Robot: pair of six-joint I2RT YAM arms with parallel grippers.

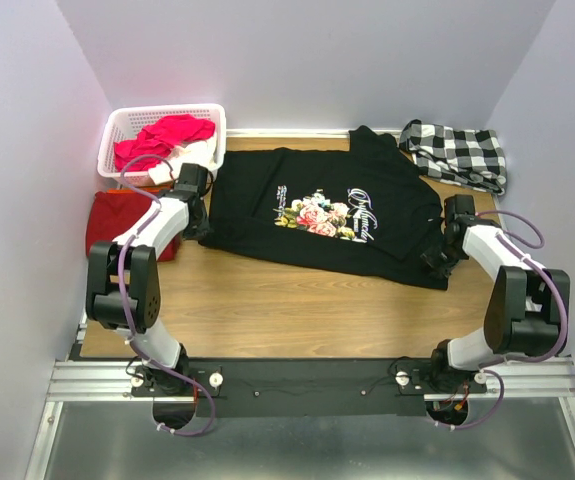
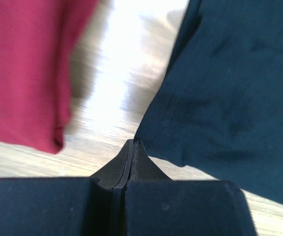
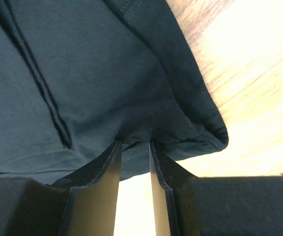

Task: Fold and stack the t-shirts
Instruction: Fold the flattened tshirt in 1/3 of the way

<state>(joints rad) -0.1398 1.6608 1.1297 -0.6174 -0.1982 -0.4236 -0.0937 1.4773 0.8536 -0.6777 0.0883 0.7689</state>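
Two arms down on the black tee (image 1: pixel 367 190), which lies spread flat across the tabletop (image 1: pixel 297 310), reaching to the far edge. Your left gripper (image 2: pixel 133 145) is squeezed fully closed at the tee's left hem corner; whether cloth is caught in it, you can't tell. Your right gripper (image 3: pixel 134 145) has its jaws apart, straddling the bunched edge at the tee's right end. The dark-red tee (image 1: pixel 117 215) sits at the left edge, just beside the left arm. White basket (image 1: pixel 117 125) at the far left corner, checked cloth (image 1: pixel 457 152) at the far right.
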